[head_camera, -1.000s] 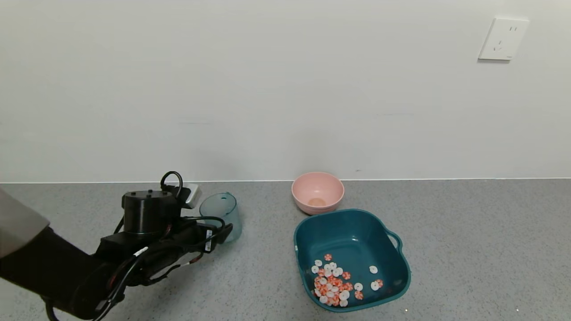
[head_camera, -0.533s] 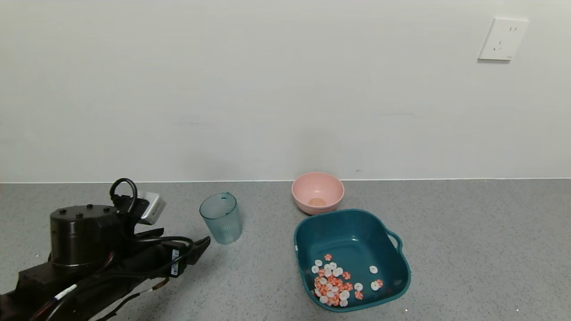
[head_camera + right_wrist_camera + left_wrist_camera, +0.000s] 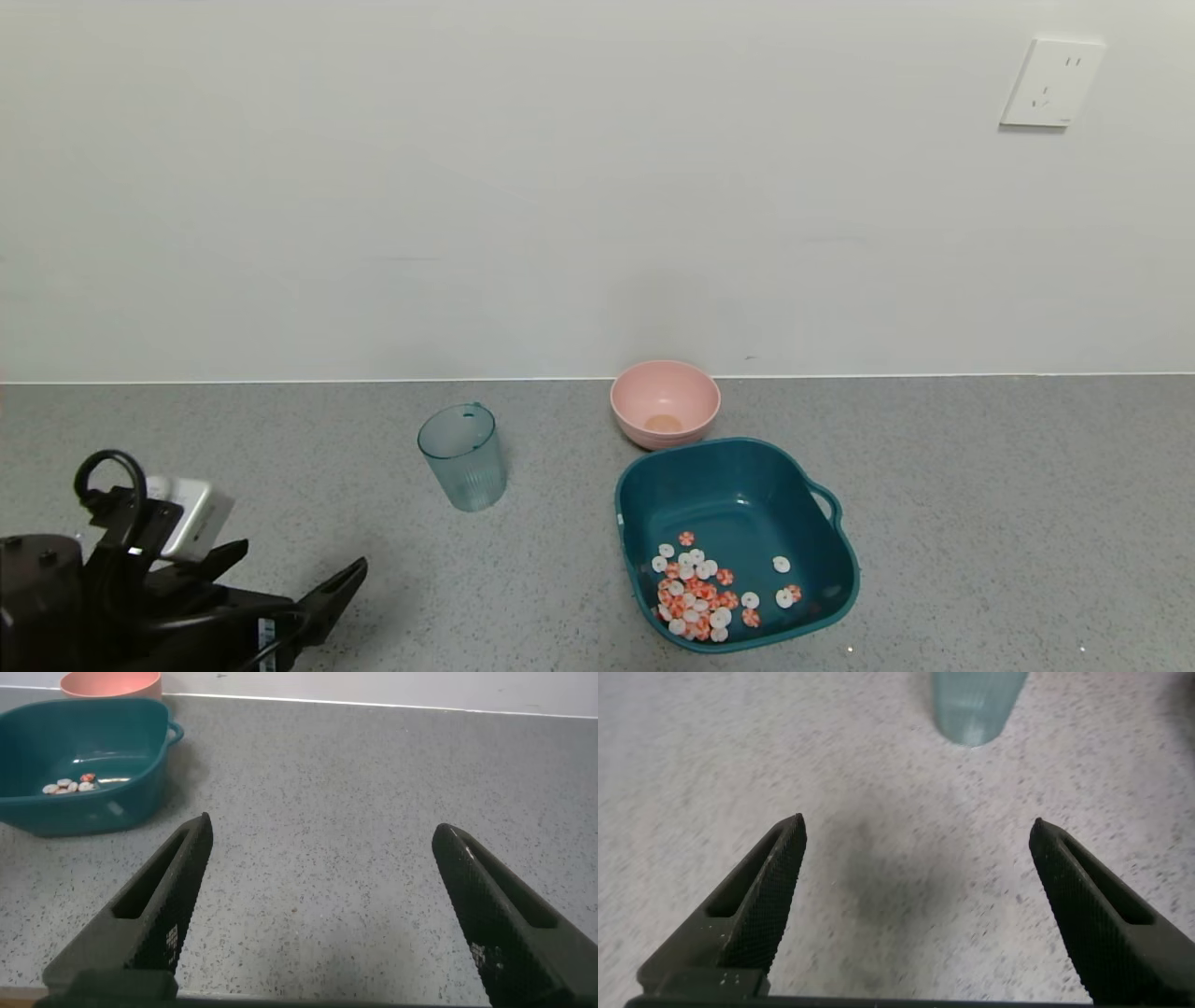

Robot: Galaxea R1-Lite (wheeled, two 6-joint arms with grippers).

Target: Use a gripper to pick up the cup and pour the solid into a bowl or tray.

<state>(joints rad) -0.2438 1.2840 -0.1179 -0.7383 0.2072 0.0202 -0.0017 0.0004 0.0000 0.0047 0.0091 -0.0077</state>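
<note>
The blue-green ribbed cup (image 3: 462,455) stands upright on the grey counter, with no discs visible inside it. It shows at the far edge of the left wrist view (image 3: 976,705). My left gripper (image 3: 303,557) is open and empty at the near left, well apart from the cup; its jaws stand wide apart over bare counter (image 3: 917,826). The white and orange-red discs (image 3: 695,593) lie in the near part of the dark teal tub (image 3: 738,485). My right gripper (image 3: 322,821) is open and empty, out of the head view, with the tub (image 3: 84,812) some way off.
A small pink bowl (image 3: 665,403) sits just behind the tub, near the wall. A wall socket (image 3: 1052,82) is up at the right. Open counter (image 3: 980,523) lies right of the tub and between cup and tub.
My left arm has drawn back from beside the cup toward the near left corner. The cup stays standing where it was. Tub and discs have not moved.
</note>
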